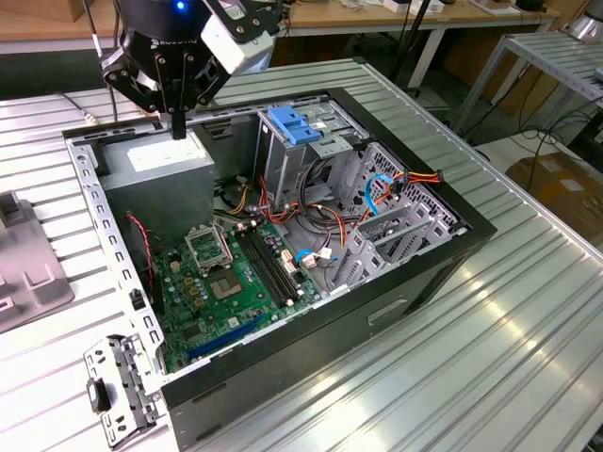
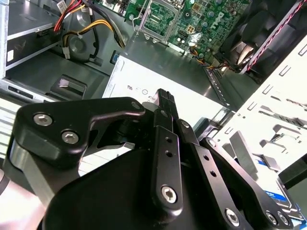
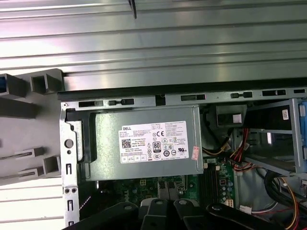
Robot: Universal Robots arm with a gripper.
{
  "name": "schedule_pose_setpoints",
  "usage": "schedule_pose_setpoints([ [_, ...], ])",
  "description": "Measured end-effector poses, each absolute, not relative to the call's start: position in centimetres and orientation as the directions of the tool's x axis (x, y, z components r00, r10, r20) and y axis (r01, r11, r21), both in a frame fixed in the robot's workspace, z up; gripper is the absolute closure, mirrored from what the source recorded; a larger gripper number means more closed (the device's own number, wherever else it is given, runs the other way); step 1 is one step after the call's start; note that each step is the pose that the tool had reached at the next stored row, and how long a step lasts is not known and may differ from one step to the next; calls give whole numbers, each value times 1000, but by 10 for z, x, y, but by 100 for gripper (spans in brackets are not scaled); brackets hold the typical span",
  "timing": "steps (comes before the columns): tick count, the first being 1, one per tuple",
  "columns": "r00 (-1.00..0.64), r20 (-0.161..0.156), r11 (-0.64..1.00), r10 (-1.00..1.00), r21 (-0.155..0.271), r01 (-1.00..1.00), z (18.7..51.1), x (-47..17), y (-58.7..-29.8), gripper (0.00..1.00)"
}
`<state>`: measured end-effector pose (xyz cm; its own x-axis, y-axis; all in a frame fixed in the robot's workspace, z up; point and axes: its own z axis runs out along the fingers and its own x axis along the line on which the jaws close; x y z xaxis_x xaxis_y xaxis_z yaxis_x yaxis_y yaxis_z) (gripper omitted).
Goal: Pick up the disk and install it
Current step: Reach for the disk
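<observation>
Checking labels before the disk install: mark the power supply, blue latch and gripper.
power supply (image 3: 153, 143): first wrist view, sticker on its face.
blue latch (image 1: 294, 125): exterior view, its middle.
gripper (image 1: 177, 134): exterior view, between fingertips.

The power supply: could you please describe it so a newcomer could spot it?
Find the open computer case on the slatted table. The power supply sits in its far corner below the tool. Unlike its neighbours, it is a plain grey box with a white sticker.

The ribbed metal table (image 1: 490, 311) is gleaming smooth and bright, while the power supply (image 3: 108, 148) is showing matt grey sheet metal under a white paper sticker (image 3: 153, 142). The latch (image 1: 294, 125) is looking like smooth blue plastic, the gripper (image 1: 177, 124) matt black.
</observation>
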<state>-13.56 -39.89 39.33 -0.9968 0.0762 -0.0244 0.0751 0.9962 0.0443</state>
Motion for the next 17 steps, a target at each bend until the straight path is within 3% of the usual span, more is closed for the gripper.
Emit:
schedule_pose_setpoints([
  [17,-997,-25,996,76,44,75,393,-153,-399,89],
])
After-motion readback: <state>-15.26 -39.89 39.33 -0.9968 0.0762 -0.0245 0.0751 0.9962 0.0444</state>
